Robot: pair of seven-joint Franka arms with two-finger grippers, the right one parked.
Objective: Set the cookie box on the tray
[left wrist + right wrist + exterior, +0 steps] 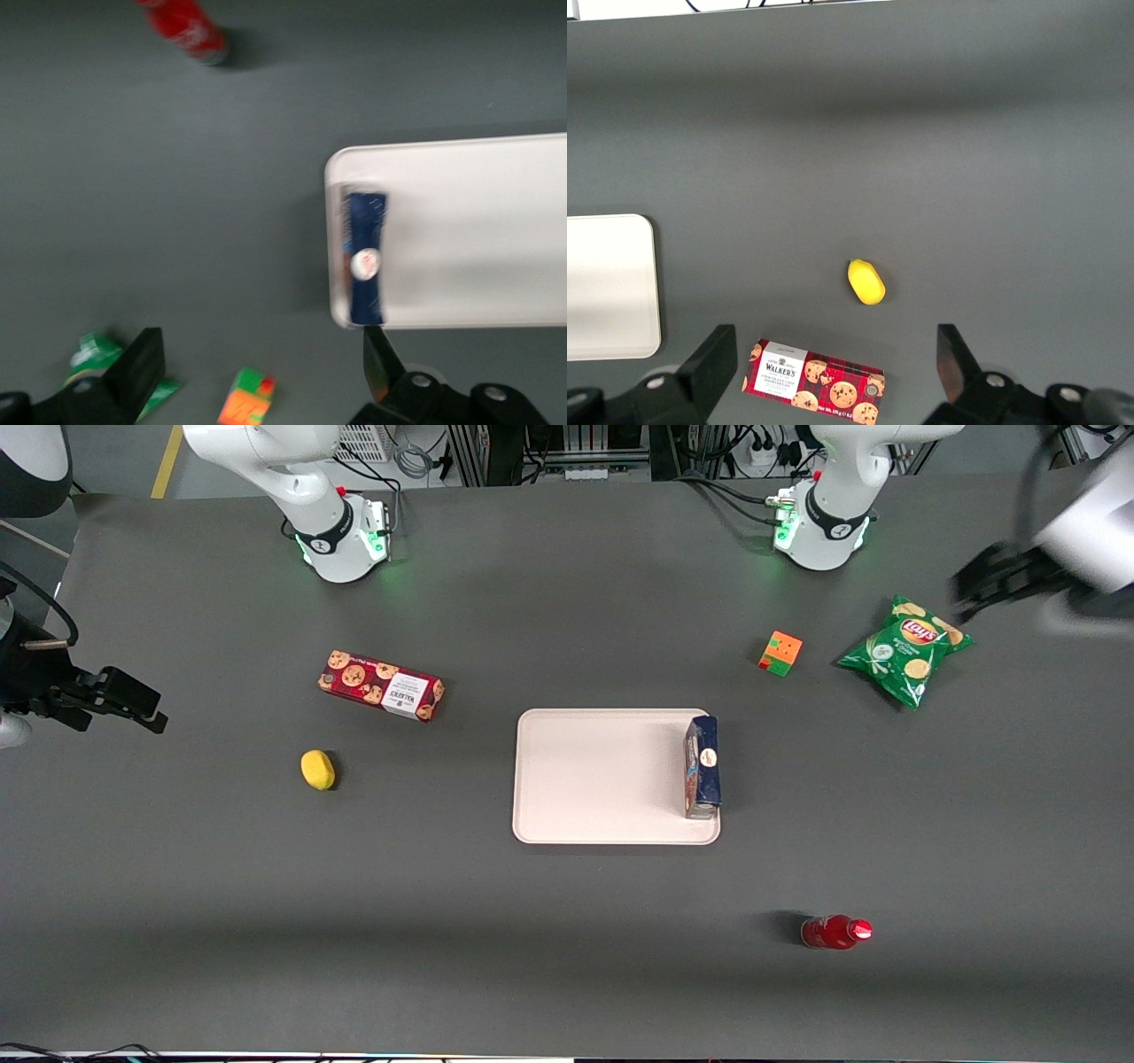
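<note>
Dark grey matte table (567, 957) fills nearly all of the front view. Along its edge farthest from the front camera: grey floor, yellow floor line (166, 460), cables and rack equipment (549, 447).

The long dark navy-blue cookie box (702, 766) lies on the big flat cream-pink tray (594, 779), along the tray's edge toward the working arm's end. The left arm's gripper (979, 584) hangs open, up above the green chip bag (905, 650), well apart from the tray. The small orange-and-green cube (780, 653) sits between bag and tray.
</note>
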